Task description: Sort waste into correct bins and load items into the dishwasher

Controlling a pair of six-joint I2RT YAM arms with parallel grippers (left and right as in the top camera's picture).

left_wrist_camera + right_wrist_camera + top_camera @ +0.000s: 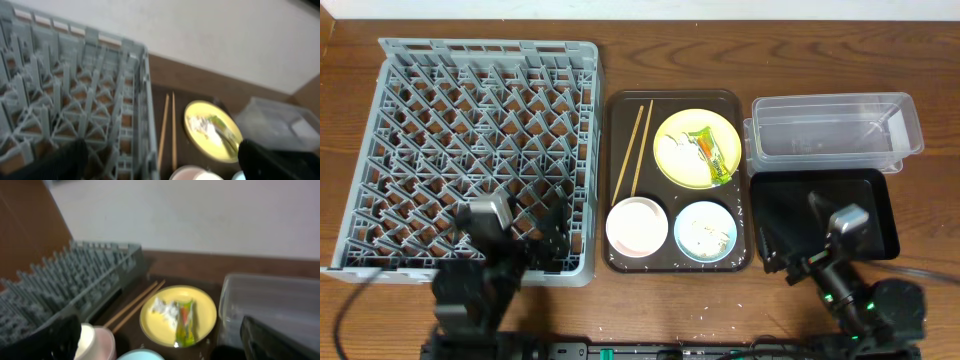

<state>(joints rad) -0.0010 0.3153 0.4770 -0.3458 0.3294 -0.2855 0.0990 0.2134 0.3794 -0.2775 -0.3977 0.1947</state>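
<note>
Left end effector [535, 243] and right end effector [792, 238] hang nearest, both released and empty.
The crumpled white tissue [684, 143] lies on the round yellow plate [672, 166]; best pinched from above, clear of the small green-yellow-orange snack wrapper [711, 153].

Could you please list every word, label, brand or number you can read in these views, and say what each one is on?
None can be read.
The snack wrapper on the yellow plate has printed colours, but any lettering is too small and blurred to read.
No other thing shows writing.
</note>
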